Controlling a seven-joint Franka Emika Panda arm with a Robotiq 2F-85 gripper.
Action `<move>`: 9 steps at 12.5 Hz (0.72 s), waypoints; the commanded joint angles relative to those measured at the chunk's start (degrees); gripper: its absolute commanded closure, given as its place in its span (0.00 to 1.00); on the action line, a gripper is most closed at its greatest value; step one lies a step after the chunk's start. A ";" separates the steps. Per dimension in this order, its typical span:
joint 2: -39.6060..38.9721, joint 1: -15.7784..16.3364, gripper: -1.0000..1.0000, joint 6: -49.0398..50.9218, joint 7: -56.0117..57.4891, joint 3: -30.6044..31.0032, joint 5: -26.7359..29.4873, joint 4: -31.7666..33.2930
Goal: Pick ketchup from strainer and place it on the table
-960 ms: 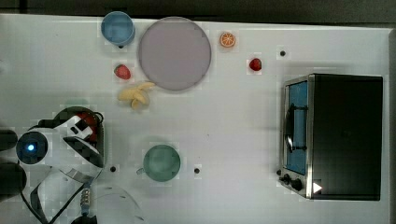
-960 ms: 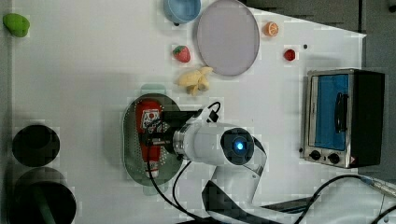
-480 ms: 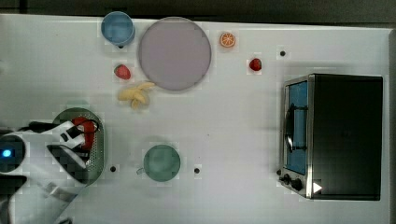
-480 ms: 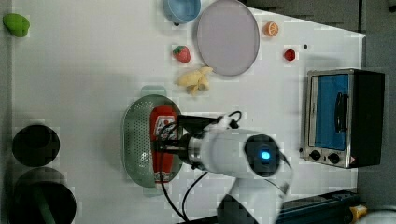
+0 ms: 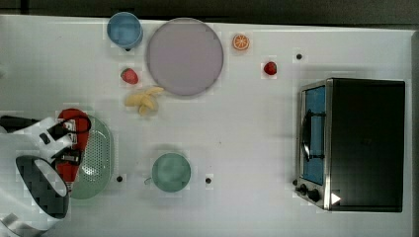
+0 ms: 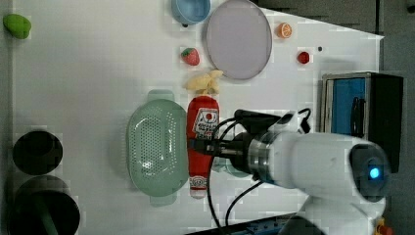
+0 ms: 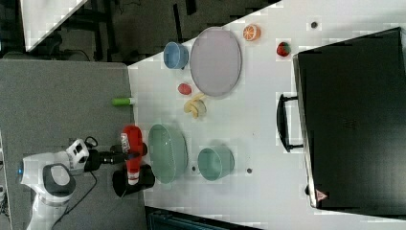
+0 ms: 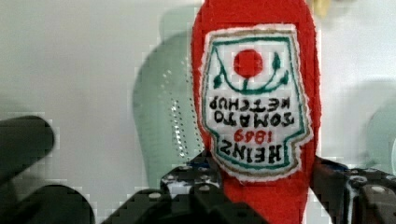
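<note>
My gripper (image 6: 201, 146) is shut on the ketchup (image 6: 202, 128), a red bottle with a white-and-red label and a white cap (image 6: 197, 186). The bottle hangs lifted, lying lengthwise. In the left view it overlaps the right rim of the pale green strainer (image 6: 155, 146). In the top view the ketchup (image 5: 74, 144) covers the left rim of the strainer (image 5: 97, 157). In the right view the ketchup (image 7: 132, 145) hangs left of the strainer (image 7: 167, 152), beyond the white table (image 5: 247, 138). The wrist view has the label (image 8: 254, 100) close up, fingers (image 8: 329, 179) on both sides, strainer (image 8: 159, 119) behind.
A teal cup (image 5: 171, 171) stands right of the strainer in the top view. Further up are a banana piece (image 5: 143, 98), a strawberry (image 5: 129, 76), a lilac plate (image 5: 185, 56) and a blue cup (image 5: 124, 28). A toaster oven (image 5: 353, 143) fills the top view's right side.
The arm has carried the ketchup off the strainer's bowl toward its rim, rightward in the left view, leftward in the top view. The strainer's perforated centre is now uncovered. The grip is unchanged.
</note>
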State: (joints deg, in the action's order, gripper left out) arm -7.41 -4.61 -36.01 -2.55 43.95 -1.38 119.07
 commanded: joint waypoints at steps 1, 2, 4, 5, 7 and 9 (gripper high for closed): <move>1.10 -5.26 0.44 6.59 9.82 -1.18 2.09 -3.25; 2.27 -6.55 0.44 8.37 11.95 -1.92 2.09 -3.81; 4.68 -8.99 0.44 9.79 18.08 -4.29 2.09 -4.70; 5.82 -10.06 0.44 9.80 20.84 -5.97 2.09 -4.86; 7.62 -11.74 0.44 10.02 27.63 -9.83 2.10 -4.90; 8.18 -12.99 0.44 10.31 35.44 -14.26 2.09 -4.88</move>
State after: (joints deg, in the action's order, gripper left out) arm -0.08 -15.54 -25.75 24.79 30.86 -0.32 115.15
